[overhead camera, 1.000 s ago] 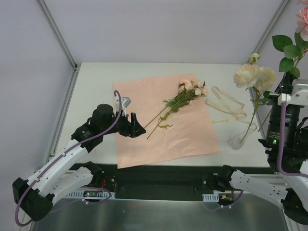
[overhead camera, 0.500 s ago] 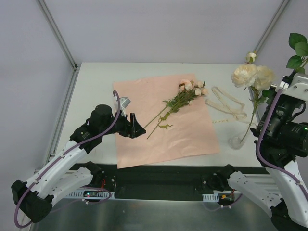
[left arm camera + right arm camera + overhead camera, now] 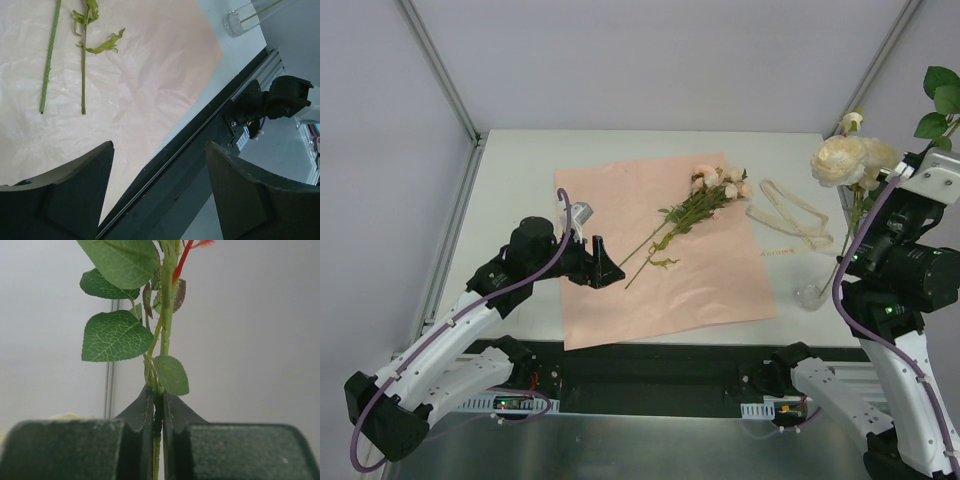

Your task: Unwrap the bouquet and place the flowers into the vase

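Note:
The bouquet is undone: its pink paper [image 3: 665, 262] lies flat, with a few small roses [image 3: 718, 184] on thin stems [image 3: 49, 60] on it. My left gripper [image 3: 610, 272] hovers open and empty over the paper's near left part, just short of the stem ends; in the left wrist view it [image 3: 159, 145] looks past the paper's edge. The small clear vase [image 3: 811, 294] stands near the front right and holds cream roses [image 3: 847, 158]. Beside and above it, my right gripper [image 3: 158, 396] is shut on a leafy green stem [image 3: 167, 315]. Its leaves [image 3: 942, 102] show at the top right; its bloom is out of view.
A loose cream ribbon [image 3: 790, 220] lies between the paper and the vase. The black front rail [image 3: 200, 150] runs along the table's near edge. Frame posts [image 3: 438, 68] rise at the back corners. The right arm [image 3: 905, 270] stands close to the vase.
The right arm has swung and tilted in toward the vase with its stem; the pink bloom has left the view. The cream roses shifted slightly right. The left arm barely moved.

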You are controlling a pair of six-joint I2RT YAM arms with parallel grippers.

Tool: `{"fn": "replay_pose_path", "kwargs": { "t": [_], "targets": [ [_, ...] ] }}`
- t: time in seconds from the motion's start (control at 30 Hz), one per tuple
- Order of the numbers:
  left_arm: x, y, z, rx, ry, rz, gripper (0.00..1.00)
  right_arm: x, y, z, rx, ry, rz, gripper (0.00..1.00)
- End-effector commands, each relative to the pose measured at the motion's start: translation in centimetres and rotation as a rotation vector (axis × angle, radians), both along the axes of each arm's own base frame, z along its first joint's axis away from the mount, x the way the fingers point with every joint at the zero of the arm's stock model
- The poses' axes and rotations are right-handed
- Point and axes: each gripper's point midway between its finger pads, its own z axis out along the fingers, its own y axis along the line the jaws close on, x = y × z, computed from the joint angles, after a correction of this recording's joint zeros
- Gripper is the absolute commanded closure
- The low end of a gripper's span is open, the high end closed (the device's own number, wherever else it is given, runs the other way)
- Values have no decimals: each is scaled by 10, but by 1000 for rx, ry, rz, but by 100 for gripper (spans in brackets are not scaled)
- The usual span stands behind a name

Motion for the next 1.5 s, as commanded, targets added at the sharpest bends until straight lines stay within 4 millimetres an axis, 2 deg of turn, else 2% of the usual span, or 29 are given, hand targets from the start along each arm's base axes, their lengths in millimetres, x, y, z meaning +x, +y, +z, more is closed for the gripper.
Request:
{"fn": "replay_pose_path", "kwargs": {
  "t": [0.0,0.23,0.4,0.43,0.57,0.77,1.03,1.17,1.27,1.47],
  "targets": [
    [2,-4,16,-33,-41,-23,26,-5,-1,7,25,-77,32,100],
    [2,-5,18,-36,-44,-26,26,-2,-3,-8,42,-77,41,100],
    [1,-5,17,-35,-41,-27,26,-10,-5,-22,47,-88,53,100],
    [2,-4,16,-35,-41,-24,26,-5,-4,-33,44,-67,53,100],
    [2,-5,17,-37,-35,-26,26,-14,-6,-52,52,-79,65,99],
    [2,-6,20,-42,-42,-30,26,-19,-9,-70,61,-77,65,96],
    [0,-5,19,-45,-40,-28,26,-5,-4,-113,86,-26,86,92],
    [-1,-4,20,-45,-48,-27,26,-13,-14,-130,141,-41,51,91],
    [-1,-4,19,-45,-46,-26,26,-10,-16,-145,164,-26,37,88],
    [-2,-4,18,-45,-45,-29,26,-9,-21,-163,195,-7,8,85]
  ]
}}
